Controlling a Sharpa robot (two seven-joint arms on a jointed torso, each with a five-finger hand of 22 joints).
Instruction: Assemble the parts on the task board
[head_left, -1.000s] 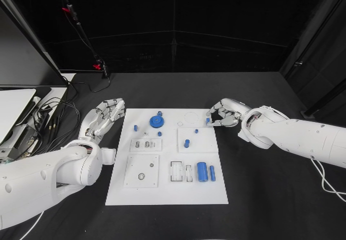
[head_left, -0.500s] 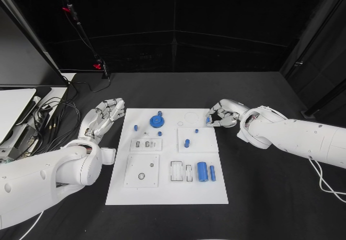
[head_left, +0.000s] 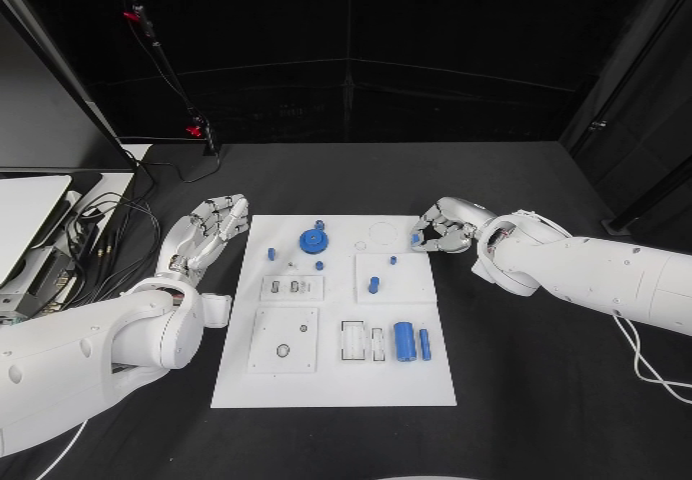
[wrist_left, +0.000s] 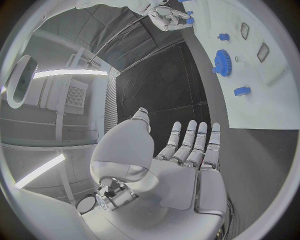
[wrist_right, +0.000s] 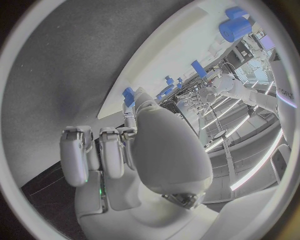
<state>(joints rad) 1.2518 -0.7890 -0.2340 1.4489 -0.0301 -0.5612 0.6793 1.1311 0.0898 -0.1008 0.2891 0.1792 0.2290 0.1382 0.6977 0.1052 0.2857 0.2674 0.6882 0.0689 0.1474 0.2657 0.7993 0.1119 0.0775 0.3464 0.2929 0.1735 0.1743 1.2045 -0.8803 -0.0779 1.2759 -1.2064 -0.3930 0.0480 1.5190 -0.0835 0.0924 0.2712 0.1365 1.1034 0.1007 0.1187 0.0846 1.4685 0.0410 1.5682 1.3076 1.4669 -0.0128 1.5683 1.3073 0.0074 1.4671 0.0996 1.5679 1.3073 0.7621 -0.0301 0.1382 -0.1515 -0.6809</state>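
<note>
The white task board (head_left: 335, 380) lies in the middle of the black table (head_left: 548, 400), long side running from 12 toward 6 o'clock in the head view.

The left hand (head_left: 202, 238) rests off the board's 9 o'clock edge, near its far corner, flat over the table with its fingers straight and slightly spread, pointing toward 12 o'clock. It holds nothing and touches none of the parts. The left wrist view shows the same: palm and extended fingers (wrist_left: 187, 145) over bare black tabletop, the board's edge beside them.

The right hand (head_left: 444, 226) sits at the board's far corner on the 3 o'clock side, fingers curled inward. A small blue part (head_left: 415, 239) shows at its fingertips, right at the board's edge; whether it is truly pinched or just lies under the fingertips, I cannot tell. In the right wrist view the curled fingers (wrist_right: 100, 155) close toward the palm, and a blue piece (wrist_right: 129, 94) shows just beyond them.

On the board, a blue gear (head_left: 313, 242) stands near the far end, at about 12 o'clock from the board's centre. A blue cylinder (head_left: 404, 342) lies toward the near end at about 5 o'clock, with a thinner blue pin (head_left: 424, 345) just beside it. Several small blue pegs (head_left: 372, 286) are dotted across the middle.
</note>
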